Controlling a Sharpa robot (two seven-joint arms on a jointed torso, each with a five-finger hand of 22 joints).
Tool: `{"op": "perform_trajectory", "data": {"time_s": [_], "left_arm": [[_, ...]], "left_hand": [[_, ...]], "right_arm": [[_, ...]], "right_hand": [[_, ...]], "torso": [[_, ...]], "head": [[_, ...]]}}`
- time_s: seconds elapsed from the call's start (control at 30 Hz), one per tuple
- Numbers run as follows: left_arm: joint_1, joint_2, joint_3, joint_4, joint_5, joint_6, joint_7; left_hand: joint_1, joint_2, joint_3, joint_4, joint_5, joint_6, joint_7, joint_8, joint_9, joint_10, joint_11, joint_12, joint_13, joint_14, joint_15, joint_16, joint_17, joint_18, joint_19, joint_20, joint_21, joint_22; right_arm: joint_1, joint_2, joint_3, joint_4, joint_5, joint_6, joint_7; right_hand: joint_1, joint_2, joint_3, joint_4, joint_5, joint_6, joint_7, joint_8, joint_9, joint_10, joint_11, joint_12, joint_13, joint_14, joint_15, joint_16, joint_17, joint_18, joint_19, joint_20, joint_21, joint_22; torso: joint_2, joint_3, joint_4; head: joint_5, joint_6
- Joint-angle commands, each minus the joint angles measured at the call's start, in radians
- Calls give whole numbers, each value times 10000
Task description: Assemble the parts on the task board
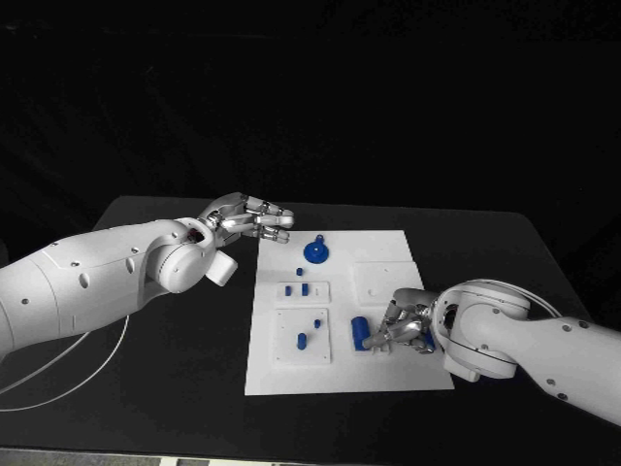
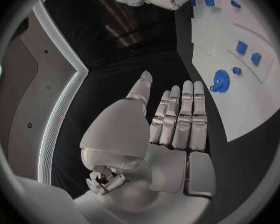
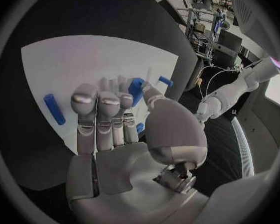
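The white task board (image 1: 395, 248) lies in the middle of the black table. On it are a blue gear (image 1: 316, 253), small blue pieces (image 1: 294, 287) in a raised block, two pegs (image 1: 308, 333) in a lower block, and a blue cylinder (image 1: 361, 333). My right hand (image 1: 403, 326) is low over the board's near right part, just right of the cylinder. In the right wrist view, a blue part (image 3: 135, 90) lies just beyond its thumb and fingertips, and the cylinder (image 3: 53, 108) lies beside the hand. My left hand (image 1: 247, 218) hovers at the board's far left corner, fingers straight, holding nothing.
Bare black table surrounds the board on all sides. White cables (image 1: 59, 374) trail under my left arm at the near left. In the left wrist view the gear (image 2: 220, 80) and small blue pieces (image 2: 247, 53) lie beyond my left hand (image 2: 177, 119).
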Motion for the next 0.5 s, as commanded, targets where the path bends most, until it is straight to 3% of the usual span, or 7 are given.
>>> {"op": "perform_trajectory", "data": {"time_s": [0.03, 0.13, 0.23, 0.43, 0.5], "left_arm": [[5, 6, 5, 28, -8, 138, 50], [5, 5, 5, 33, -7, 138, 51], [5, 0, 4, 33, -7, 132, 54], [5, -7, 3, 22, -7, 134, 50], [5, -8, 3, 15, -7, 135, 48]], "left_hand": [[-23, 43, 7, 60, 8, -57, -19, -17, -10, -74, -17, 9, 6, -71, 13, -25, 17, -60, 63, 33, 30, -14], [-23, 43, 7, 60, 8, -57, -19, -17, -10, -74, -17, 9, 6, -71, 13, -25, 17, -60, 63, 33, 30, -14], [-17, 55, 12, 72, 30, -64, -19, -19, -11, -78, -19, 9, 6, -78, 15, -28, 16, -62, 60, 35, 32, -28], [-17, 55, 12, 72, 30, -64, -19, -19, -11, -78, -19, 9, 6, -78, 15, -28, 16, -62, 60, 35, 32, -28], [-1, 54, 18, 68, 31, -68, -19, -18, -11, -81, -18, 10, 6, -83, 15, -26, 16, -61, 57, 36, 33, -39]], "right_arm": [[-12, 77, 0, -85, -317, -216, -271], [-12, 134, 0, -173, -353, -173, -350], [-14, 168, 0, -237, -371, -86, -409], [-23, 208, -1, -332, -305, 525, -499], [-35, 230, -2, -380, -231, 728, -502]], "right_hand": [[-153, 85, 182, -85, -27, 98, 12, 32, -15, 117, -11, 81, 61, 38, -85, 47, 18, -77, 492, -61, 10, 949], [-138, 129, 532, -173, -10, 100, 1, 31, -28, 117, -21, 71, 76, 32, -85, 57, 31, -87, 499, -64, 45, 957], [-322, -178, 1149, -242, 7, 125, -4, 33, -44, 121, -18, 70, 101, 39, -70, 78, 42, -96, 488, -62, 58, 959], [-307, -257, 1143, -411, 32, 108, 4, 33, -46, 91, -10, 23, 88, 22, -66, 38, 4, -94, 473, -50, 34, 954], [-221, -454, 1075, -531, 77, 97, 15, 35, -47, 74, -3, 12, 87, 19, -64, 26, -6, -93, 462, -49, 30, 954]], "torso": [[2, -1, 3], [-1, 1, 11], [2, 5, 13], [0, 1, 1], [1, 1, 2]], "head": [[-10, -20], [-18, -50], [-7, -70], [12, -66], [15, -61]]}}
